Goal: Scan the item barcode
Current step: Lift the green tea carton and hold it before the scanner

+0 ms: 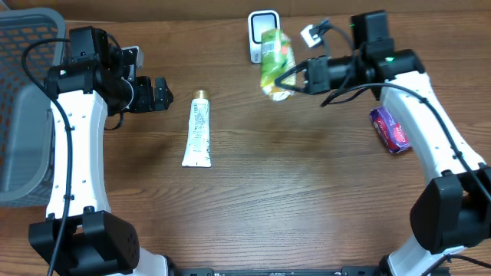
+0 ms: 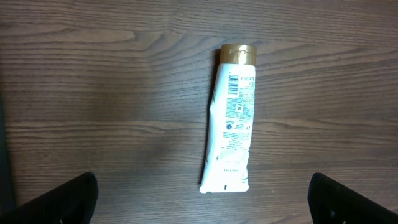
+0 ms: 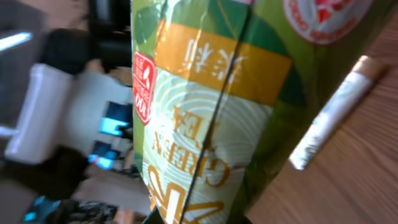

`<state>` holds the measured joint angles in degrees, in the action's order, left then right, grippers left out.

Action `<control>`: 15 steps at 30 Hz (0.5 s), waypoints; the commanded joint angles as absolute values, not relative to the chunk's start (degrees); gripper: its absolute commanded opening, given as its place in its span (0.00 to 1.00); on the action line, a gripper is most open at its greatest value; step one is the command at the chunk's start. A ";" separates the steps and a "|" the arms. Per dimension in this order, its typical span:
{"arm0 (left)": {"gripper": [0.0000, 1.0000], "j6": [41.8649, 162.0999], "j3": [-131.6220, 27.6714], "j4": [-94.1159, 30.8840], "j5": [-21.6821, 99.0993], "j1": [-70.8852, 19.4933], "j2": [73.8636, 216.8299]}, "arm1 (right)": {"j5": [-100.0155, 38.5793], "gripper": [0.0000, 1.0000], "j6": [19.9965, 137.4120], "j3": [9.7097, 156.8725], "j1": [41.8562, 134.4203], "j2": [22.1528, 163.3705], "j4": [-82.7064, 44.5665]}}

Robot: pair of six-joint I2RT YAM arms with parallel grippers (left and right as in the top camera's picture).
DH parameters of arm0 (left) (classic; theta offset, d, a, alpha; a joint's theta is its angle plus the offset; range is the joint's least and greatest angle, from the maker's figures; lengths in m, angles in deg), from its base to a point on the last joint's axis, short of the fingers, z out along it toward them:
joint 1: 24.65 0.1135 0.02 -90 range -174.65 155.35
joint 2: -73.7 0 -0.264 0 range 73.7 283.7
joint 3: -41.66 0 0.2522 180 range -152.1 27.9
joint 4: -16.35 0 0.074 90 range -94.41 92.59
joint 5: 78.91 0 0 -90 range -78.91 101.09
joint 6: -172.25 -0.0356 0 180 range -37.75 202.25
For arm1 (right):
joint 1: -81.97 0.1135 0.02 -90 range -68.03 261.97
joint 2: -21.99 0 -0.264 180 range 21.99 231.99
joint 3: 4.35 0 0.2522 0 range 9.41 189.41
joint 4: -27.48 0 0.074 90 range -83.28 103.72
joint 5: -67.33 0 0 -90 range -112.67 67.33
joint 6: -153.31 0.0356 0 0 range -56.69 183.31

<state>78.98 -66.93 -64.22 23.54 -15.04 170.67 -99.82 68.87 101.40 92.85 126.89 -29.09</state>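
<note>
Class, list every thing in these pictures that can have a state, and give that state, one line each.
green tea packet, gripped by the right gripper, held at the scanner.
right gripper, shut on the green tea packet.
left gripper, open, holding nothing.
white tube, lying flat on the table, cap on, barcode facing up.
purple packet, lying on the table, untouched.
scanner, standing upright.

My black left gripper (image 1: pixel 163 93) hangs spread wide — my black right gripper (image 1: pixel 284 80), arm reaching inward, pinches a green tea pouch (image 1: pixel 275 55).
</note>
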 commanded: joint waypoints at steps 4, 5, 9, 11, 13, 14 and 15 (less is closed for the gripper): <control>1.00 79.68 -66.86 -64.22 24.04 -14.98 168.83 | -112.61 0.04 67.56 102.16 89.94 125.89 -28.54; 0.99 79.68 -66.86 -64.22 24.04 -14.98 168.83 | -112.61 0.04 67.56 102.16 89.83 125.89 -28.54; 0.99 79.70 -66.86 -64.22 24.04 -14.98 168.83 | -112.61 0.04 67.56 102.16 89.77 125.89 -27.82; 1.00 79.70 -66.86 -64.22 24.04 -14.98 168.83 | -112.61 0.04 67.78 102.16 89.77 125.89 -27.21; 1.00 79.68 -66.86 -64.22 24.04 -14.98 168.83 | -112.61 0.04 67.75 102.16 89.77 125.89 -26.91; 1.00 79.68 -66.86 -64.22 24.04 -14.98 168.83 | -112.61 0.04 67.78 102.16 89.77 125.89 -26.84; 1.00 79.68 -66.86 -64.22 24.04 -14.98 168.83 | -112.61 0.04 67.78 102.16 89.77 125.89 -26.82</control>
